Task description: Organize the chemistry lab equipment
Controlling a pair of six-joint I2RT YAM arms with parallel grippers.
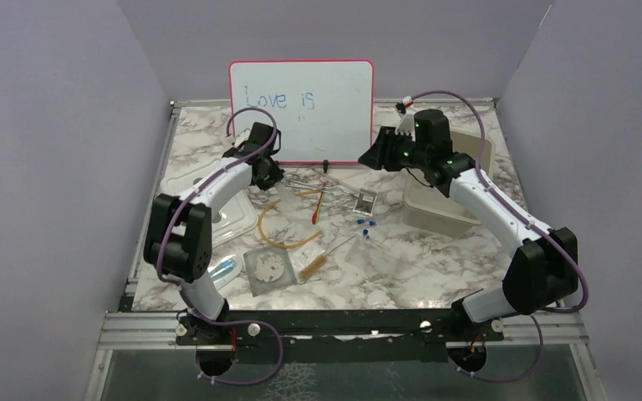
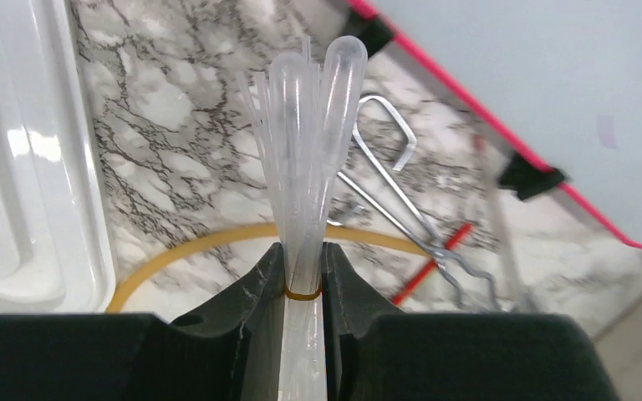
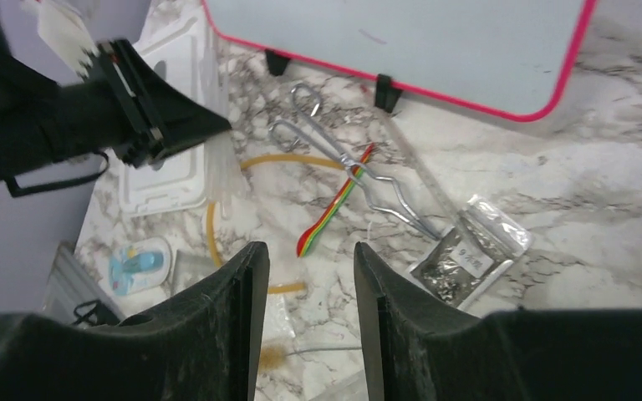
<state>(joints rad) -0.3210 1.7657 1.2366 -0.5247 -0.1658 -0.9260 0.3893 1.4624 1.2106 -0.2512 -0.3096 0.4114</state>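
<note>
Pinching the banded bundle of clear pipettes (image 2: 309, 125) by its middle over the amber tubing (image 2: 201, 246), toward the tabletop's (image 2: 175, 125) far-left corner, the left gripper (image 2: 305, 276) risks slick tubes fanning and slipping out, while the right gripper (image 3: 305, 259) hangs parted, empty.

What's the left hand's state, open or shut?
Shut on a bundle of clear droppers: the left hand has both fingers pressed against it at the rubber band.
</note>
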